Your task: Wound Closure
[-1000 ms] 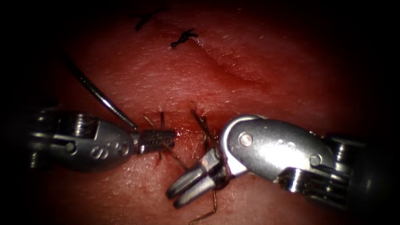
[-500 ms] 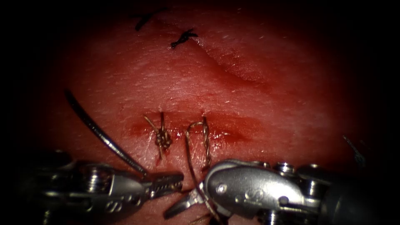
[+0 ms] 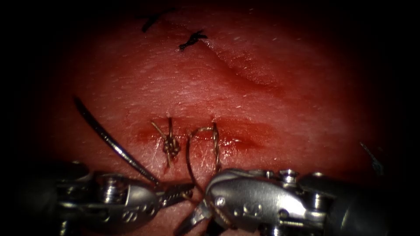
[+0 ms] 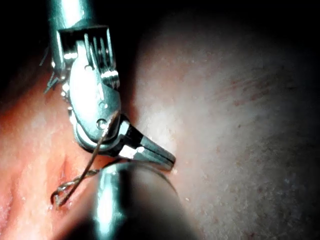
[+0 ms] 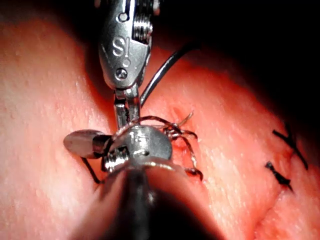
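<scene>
Your left tool [image 3: 177, 193] sits at the lower left of the endoscope frame, its jaws clamped together on the needle [image 3: 111, 142] at its rear end; the dark curve rises from the jaws up and to the left, free in the air above the tissue [image 3: 271, 109] and not in it. In the right wrist view that same tool [image 5: 125, 112] hangs tip-down with the needle [image 5: 165, 70] arching away from it.

Your right tool [image 3: 192, 218] comes in along the bottom edge, right of centre, tip pointing lower left. Its jaws are together. The thread [image 3: 189, 157] runs from the tissue down to its tip, and in the left wrist view the thread [image 4: 95, 150] drapes across the body of that tool [image 4: 150, 152].

Just above both tools, at mid-frame, the cut [image 3: 236, 135] lies as a reddened horizontal band. A knotted stitch [image 3: 170, 144] with short ends sits at its left end; beside it on the right, the thread loops across the cut. Two dark cut ends of thread [image 3: 192, 40] lie at the upper centre.
</scene>
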